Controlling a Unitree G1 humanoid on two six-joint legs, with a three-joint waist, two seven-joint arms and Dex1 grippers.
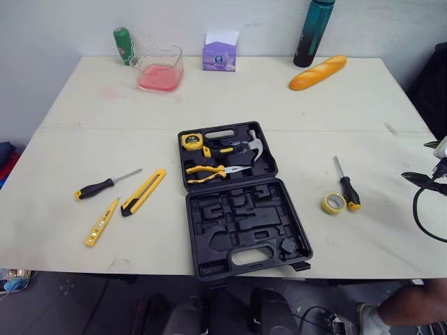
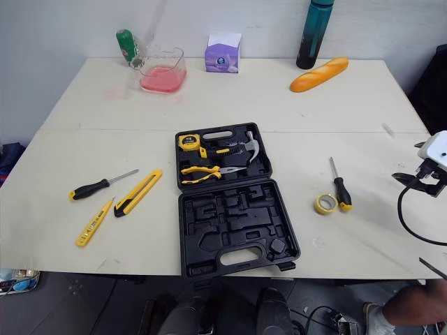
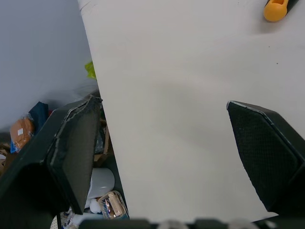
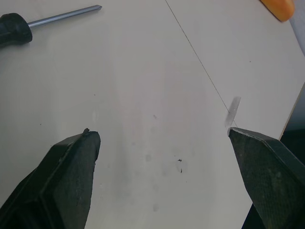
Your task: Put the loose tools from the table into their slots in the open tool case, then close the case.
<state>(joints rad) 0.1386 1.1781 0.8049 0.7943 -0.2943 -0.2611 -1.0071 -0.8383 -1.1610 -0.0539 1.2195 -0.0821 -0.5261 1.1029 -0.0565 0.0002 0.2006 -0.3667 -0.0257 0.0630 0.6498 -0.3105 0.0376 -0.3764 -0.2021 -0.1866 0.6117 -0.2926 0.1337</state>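
Left gripper is hovering over a bare edge of the table, fingers spread wide, holding nothing. Right gripper is hanging near the right edge, equally wide and empty. The black-and-yellow screwdriver and tape roll are lying between it and the tool case, which is sitting open at mid front edge. Black-handled screwdriver, utility knife and tester pen are lying left of the case.

Far back at 11 o'clock stands a green bottle. Just beside it is a clear glass bowl with something pink inside, maybe a drink. At 12 o'clock sits a small purple box. At 1 o'clock stands a tall dark bottle, with a loaf of bread lying near it.
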